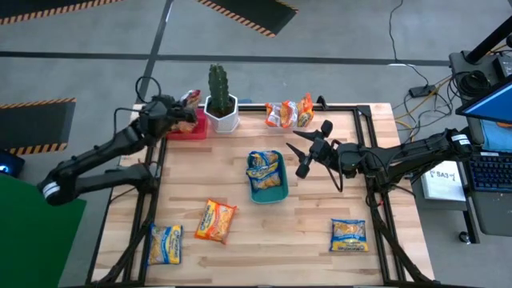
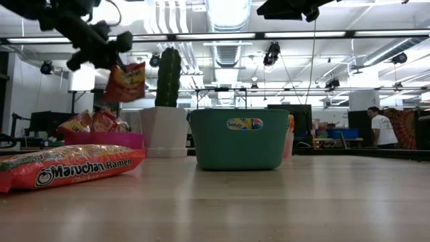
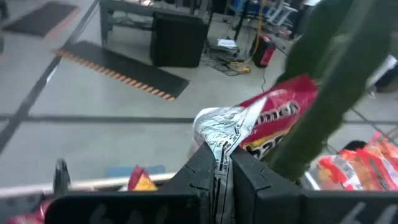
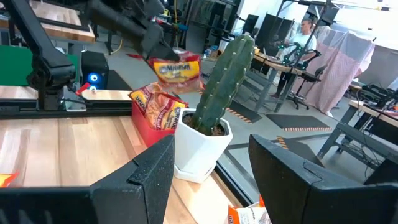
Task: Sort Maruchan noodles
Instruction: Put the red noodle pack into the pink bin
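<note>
Table (image 1: 304,240): wooden top, seen whole from above, framed by dark rails.
Left arm: reached to the far left corner; left gripper (image 3: 222,163) is clamped on a red packet (image 3: 273,121), held in the air above the pink tray (image 1: 189,128).
Right arm: stretched in from the right; right gripper (image 1: 308,148) is held with fingers spread, nothing between them, just right of the green tray (image 1: 269,190).
Cactus (image 1: 218,86): upright in a white pot, beside the pink tray.
Green tray contents: one yellow-blue packet (image 1: 264,164) is laid inside.
Loose packets: orange packet (image 1: 216,221), two yellow packets (image 1: 165,244) (image 1: 349,235) near the front; more at the far edge (image 1: 288,114).
</note>
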{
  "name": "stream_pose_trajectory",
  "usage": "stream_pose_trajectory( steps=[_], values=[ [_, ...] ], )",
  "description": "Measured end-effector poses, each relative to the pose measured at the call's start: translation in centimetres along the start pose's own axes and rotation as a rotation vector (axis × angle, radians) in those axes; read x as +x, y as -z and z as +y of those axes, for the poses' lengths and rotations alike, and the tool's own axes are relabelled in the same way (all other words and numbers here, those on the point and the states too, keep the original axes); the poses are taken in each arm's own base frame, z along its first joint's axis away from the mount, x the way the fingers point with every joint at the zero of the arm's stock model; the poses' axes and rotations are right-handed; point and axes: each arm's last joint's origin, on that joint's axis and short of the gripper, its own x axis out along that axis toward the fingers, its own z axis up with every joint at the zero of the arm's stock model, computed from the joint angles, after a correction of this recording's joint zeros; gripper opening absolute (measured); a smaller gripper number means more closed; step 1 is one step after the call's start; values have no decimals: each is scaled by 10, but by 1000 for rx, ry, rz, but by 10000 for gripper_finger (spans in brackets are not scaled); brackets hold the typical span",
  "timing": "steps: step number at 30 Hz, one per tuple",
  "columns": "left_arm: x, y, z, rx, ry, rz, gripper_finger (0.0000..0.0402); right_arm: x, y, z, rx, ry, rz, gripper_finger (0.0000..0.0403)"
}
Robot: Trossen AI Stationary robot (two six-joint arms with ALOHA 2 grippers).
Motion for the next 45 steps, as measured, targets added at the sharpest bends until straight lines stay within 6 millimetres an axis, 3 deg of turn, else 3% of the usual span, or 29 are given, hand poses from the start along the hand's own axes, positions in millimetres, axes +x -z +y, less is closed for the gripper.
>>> stream_pose_trajectory(
  steps=[9,19,24,35,45],
  values=[
    [17,40,8,-198,-23,14,5,0,0,0,-14,0,0,194],
    [26,66,14,-404,-8,9,7,0,0,0,-7,0,0,194],
    [26,68,9,-487,109,-42,7,0,0,0,-7,0,0,194],
    [37,85,11,-548,14,36,18,0,0,0,-7,0,0,194],
    [39,84,12,-498,-64,49,52,0,0,0,-7,0,0,194]
  ],
)
